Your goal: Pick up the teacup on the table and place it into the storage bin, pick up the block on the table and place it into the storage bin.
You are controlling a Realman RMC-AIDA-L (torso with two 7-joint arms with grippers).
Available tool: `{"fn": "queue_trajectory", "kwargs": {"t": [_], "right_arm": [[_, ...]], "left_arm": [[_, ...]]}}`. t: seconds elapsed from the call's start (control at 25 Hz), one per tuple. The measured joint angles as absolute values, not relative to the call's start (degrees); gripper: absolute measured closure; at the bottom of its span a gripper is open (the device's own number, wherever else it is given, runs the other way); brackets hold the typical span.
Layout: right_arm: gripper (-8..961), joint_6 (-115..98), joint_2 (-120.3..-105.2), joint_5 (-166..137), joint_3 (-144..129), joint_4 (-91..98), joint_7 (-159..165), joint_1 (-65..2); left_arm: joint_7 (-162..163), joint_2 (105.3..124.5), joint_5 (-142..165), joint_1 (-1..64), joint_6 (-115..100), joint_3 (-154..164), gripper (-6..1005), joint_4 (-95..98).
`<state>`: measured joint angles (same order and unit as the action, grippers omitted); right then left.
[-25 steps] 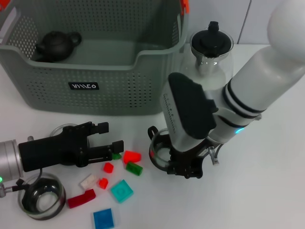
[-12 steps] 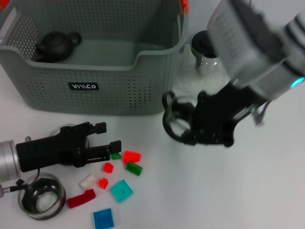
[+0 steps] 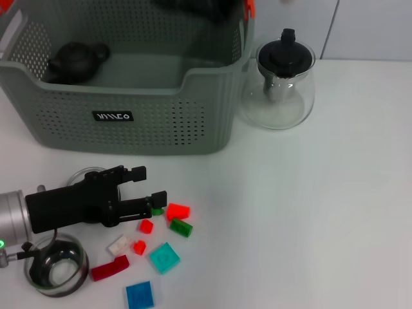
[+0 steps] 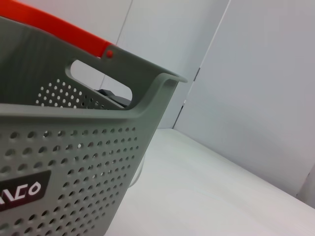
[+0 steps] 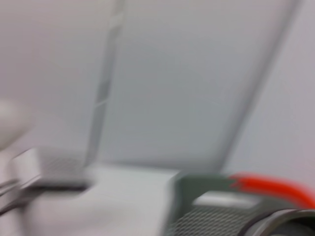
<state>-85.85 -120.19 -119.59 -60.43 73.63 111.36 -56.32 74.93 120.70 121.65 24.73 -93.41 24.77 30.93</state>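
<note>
At the far left of the counter [image 3: 335, 212] a glass teacup [image 3: 55, 267] stands near the front edge. The left arm lies low just above it. A second glass teacup [image 3: 85, 174] peeks out from behind that arm.

The left gripper [image 3: 153, 183] is close over the counter and points to the right. It is spread wide and holds nothing. One black finger [image 3: 134, 172] is on the bin side and the other is nearer the blocks.

Next come the little blocks, all lying on the counter. A tiny green block [image 3: 158, 210] is right by the nearer finger. A red block [image 3: 179, 210] and a dark green block [image 3: 181, 227] lie side by side just past it. Closer to the front are two small red blocks [image 3: 147, 226], a white block [image 3: 119, 244], a long red block [image 3: 109, 268], a teal block [image 3: 165, 257] and a blue block [image 3: 140, 295].

Behind all of this sits the big grey-green storage bin [image 3: 161, 122] with a black label. A dark teapot [image 3: 77, 61] rests inside it, at its left end. The left wrist view shows the bin wall [image 4: 74, 162] up close.

A dark blurry shape at the top edge, over the bin, looks like the right gripper [image 3: 193, 8]. It is holding a glass teacup.

To the right of the bin, just beside its corner, stands a glass teapot [image 3: 280, 80] with a black lid.
</note>
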Motion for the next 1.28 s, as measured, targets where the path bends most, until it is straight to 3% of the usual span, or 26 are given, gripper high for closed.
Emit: {"fn": "queue_trajectory", "kwargs": {"t": [0.28, 0.64, 0.92, 1.28], "right_arm": [[893, -65.01, -119.67, -122.76, -62.92, 55.96, 108.46, -65.53], [892, -43.49, -120.23, -126.49, -65.97, 33.59, 100.95, -75.89], [884, -32.63, -121.11, -124.52, -71.00, 23.58, 94.90, -77.75], [872, -29.78, -121.06, -117.88, -77.26, 21.51, 92.79, -75.00]], "left_arm": [[75.03, 120.78, 121.65, 25.30, -93.33, 24.79, 144, 30.93], [75.05, 120.76, 121.16, 25.50, -93.33, 24.73, 144, 30.93], [75.04, 120.81, 121.11, 26.06, -93.34, 24.79, 144, 30.93], [75.04, 120.85, 121.11, 26.56, -93.34, 24.79, 144, 30.94]]}}
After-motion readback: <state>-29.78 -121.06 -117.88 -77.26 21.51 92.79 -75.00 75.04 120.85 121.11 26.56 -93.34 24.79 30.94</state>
